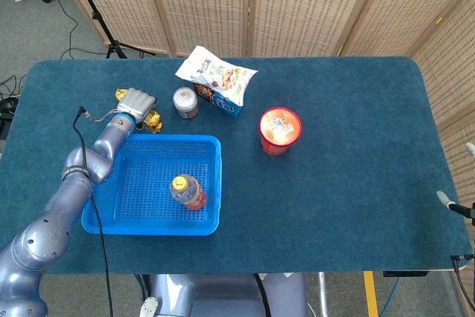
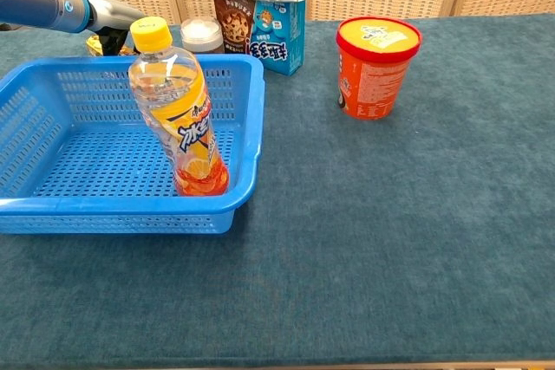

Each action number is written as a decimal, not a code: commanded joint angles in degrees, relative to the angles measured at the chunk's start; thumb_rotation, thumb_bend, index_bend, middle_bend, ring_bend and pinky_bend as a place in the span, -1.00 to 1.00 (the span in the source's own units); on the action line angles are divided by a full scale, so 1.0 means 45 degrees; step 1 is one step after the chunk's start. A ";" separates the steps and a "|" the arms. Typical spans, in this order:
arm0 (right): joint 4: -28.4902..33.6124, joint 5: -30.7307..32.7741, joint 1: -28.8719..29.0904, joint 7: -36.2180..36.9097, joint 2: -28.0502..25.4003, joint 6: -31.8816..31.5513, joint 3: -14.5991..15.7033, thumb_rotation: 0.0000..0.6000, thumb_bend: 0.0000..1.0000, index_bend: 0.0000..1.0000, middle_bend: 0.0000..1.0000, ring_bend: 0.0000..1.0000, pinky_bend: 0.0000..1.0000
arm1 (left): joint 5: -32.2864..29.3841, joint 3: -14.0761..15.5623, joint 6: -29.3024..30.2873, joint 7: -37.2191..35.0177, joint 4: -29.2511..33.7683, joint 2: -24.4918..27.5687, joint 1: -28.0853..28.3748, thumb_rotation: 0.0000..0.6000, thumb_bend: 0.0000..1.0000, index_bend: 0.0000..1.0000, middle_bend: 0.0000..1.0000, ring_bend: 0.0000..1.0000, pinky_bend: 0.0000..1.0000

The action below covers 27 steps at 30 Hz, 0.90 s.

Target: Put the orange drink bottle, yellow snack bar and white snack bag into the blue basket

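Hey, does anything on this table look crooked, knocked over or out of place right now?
One thing: the white snack bag lies tilted across the top of the blue snack box instead of on the table. The orange drink bottle stands upright in the blue basket; nothing is spilled.

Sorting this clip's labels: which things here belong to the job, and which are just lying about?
Job: bottle, standing in the basket; snack bar under the left hand; snack bag.

Lying about: red tub, small can, blue box under the bag.
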State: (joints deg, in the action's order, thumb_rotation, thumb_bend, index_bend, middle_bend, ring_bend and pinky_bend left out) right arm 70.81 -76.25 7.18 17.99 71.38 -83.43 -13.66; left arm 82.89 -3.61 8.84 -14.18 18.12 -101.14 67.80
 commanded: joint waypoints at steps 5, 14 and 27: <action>0.0027 -0.0033 -0.0012 0.0049 -0.0001 -0.0048 -0.0001 1.00 -0.69 -0.79 -1.00 -1.00 -0.74 | -0.0067 -0.0113 0.0683 0.0103 -0.0096 0.0096 -0.0064 1.00 -0.03 0.65 0.16 0.02 -0.12; 0.0157 -0.0143 -0.0035 0.0222 -0.0083 -0.0146 0.0003 1.00 -0.69 -0.79 -1.00 -1.00 -0.74 | -0.0266 -0.0339 0.1675 0.0264 0.0296 0.0745 -0.0218 1.00 -0.02 0.69 0.20 0.09 -0.05; 0.0315 -0.0274 -0.0047 0.0352 -0.0156 -0.0260 0.0018 1.00 -0.69 -0.79 -1.00 -1.00 -0.74 | -0.0689 -0.0832 0.2883 0.0564 0.2895 0.2815 -0.0435 1.00 -0.01 0.69 0.20 0.09 -0.04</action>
State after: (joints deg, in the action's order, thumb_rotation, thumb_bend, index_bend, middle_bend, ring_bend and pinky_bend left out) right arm 72.21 -77.46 6.96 19.55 70.69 -84.59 -13.60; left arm 80.27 -6.66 20.05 -12.02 27.47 -91.30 66.22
